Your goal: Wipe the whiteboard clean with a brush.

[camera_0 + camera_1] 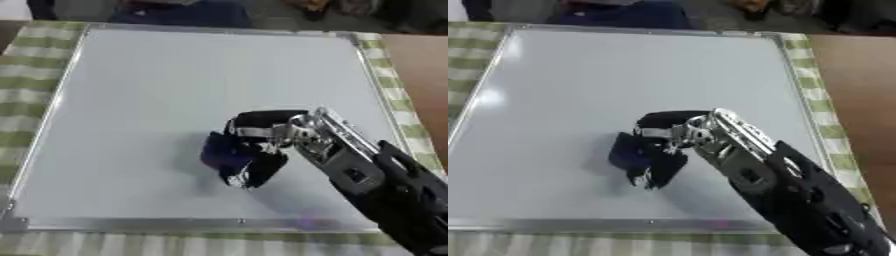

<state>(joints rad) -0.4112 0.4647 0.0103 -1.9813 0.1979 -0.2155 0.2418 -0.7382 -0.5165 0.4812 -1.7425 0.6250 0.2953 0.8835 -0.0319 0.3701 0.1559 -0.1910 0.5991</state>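
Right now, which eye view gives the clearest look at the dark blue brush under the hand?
The left eye view: the brush shows as a dark blue block left of the right hand, whose fingers curl round it. The right eye view shows the same block, no clearer.

You are looking at a soft, evenly lit scene with a pale grey cast across the whiteboard. A bright patch of glare sits near the board's left edge in the right eye view, with a fainter sheen along its metal frame. Your right hand throws a faint, diffuse shadow onto the board beneath and just left of it. Everything reads slightly blurred: the hand's edges smear, though the checked cloth keeps its pattern. The far edge falls dark.
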